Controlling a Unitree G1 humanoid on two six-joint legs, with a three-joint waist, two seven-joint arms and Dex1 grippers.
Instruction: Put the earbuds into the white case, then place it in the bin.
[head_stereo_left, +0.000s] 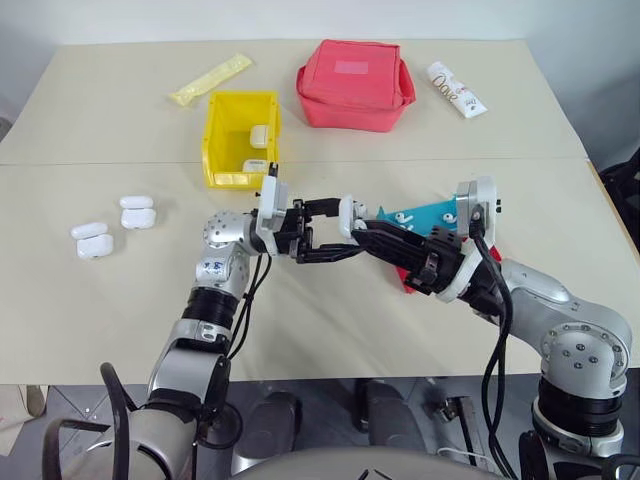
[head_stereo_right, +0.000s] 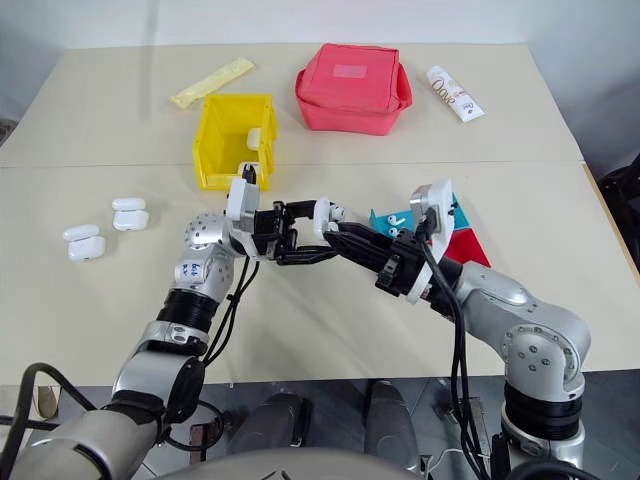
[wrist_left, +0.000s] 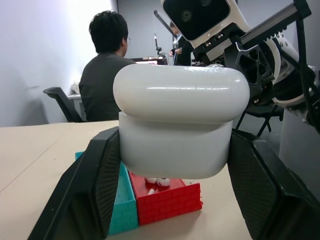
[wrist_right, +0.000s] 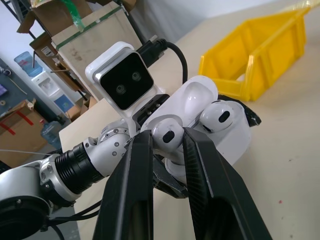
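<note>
My left gripper (head_stereo_left: 322, 232) is shut on the white case (wrist_left: 180, 120), holding it above the table's middle with its lid raised. One earbud (wrist_right: 218, 116) sits in the open case. My right gripper (wrist_right: 167, 137) meets it from the right, shut on a second earbud (wrist_right: 167, 134) pressed at the case's mouth. The yellow bin (head_stereo_left: 240, 140) stands just behind the left gripper and has other white cases (head_stereo_left: 258, 134) inside. More earbuds (head_stereo_right: 397, 218) lie in the blue and red tray (head_stereo_left: 425, 218) under my right arm.
A red zip pouch (head_stereo_left: 355, 85), a white printed tube (head_stereo_left: 457, 89) and a yellow sachet (head_stereo_left: 211, 79) lie along the far side. Two white cases (head_stereo_left: 137, 213) (head_stereo_left: 93, 241) rest at the left. A person (wrist_left: 107, 75) sits with their back turned beyond the table.
</note>
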